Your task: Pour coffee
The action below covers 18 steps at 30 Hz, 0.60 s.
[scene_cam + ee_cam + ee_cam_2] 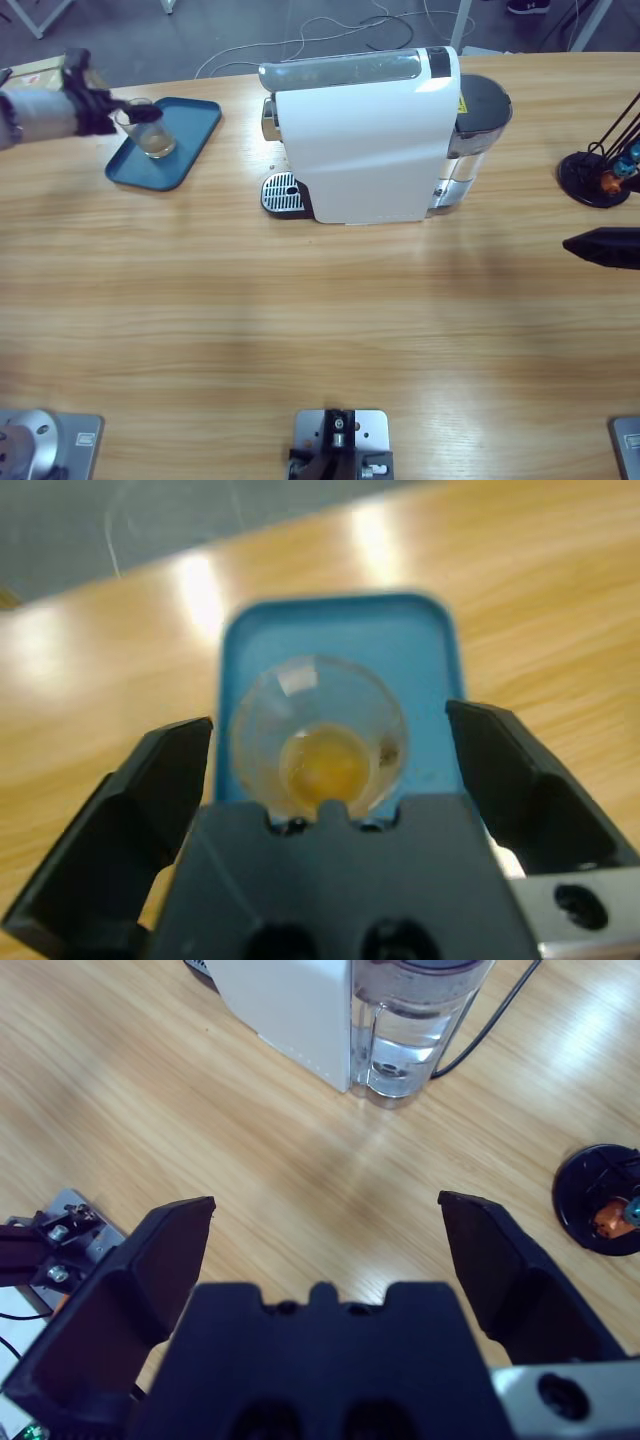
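Left gripper (140, 112) upper left of high view, at rim of clear glass tumbler (152, 132); jaws spread wide either side of tumbler in left wrist view, not clamped. Tumbler upright on blue tray (190, 140), long axis vertical, mouth up. Coffee (325, 763): shallow amber layer at tumbler bottom. White coffee machine (365, 140) top centre, drip grate facing left. Right gripper (605, 247) right edge, jaws apart, over bare wooden table (300, 320).

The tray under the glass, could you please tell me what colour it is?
The tray is teal blue, clearest in the high view.
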Each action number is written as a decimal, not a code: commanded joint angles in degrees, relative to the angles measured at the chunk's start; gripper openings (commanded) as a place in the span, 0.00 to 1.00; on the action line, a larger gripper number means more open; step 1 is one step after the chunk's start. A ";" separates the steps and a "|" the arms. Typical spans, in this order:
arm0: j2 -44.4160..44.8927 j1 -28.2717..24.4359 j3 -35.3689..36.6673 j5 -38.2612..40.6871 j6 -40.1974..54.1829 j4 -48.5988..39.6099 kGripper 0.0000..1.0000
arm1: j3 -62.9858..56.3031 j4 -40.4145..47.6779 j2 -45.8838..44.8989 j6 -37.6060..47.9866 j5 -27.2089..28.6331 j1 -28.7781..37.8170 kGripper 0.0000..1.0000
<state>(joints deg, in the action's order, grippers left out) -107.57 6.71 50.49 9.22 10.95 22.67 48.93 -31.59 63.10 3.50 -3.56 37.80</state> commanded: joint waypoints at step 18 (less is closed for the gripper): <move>47.47 36.01 -7.76 -3.61 -15.57 -44.82 0.99 | -2.88 -5.01 -9.45 0.46 7.35 0.52 1.00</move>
<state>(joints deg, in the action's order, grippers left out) -68.43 40.04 46.75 8.99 0.03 -18.71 46.04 -34.32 55.80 5.41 0.14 37.88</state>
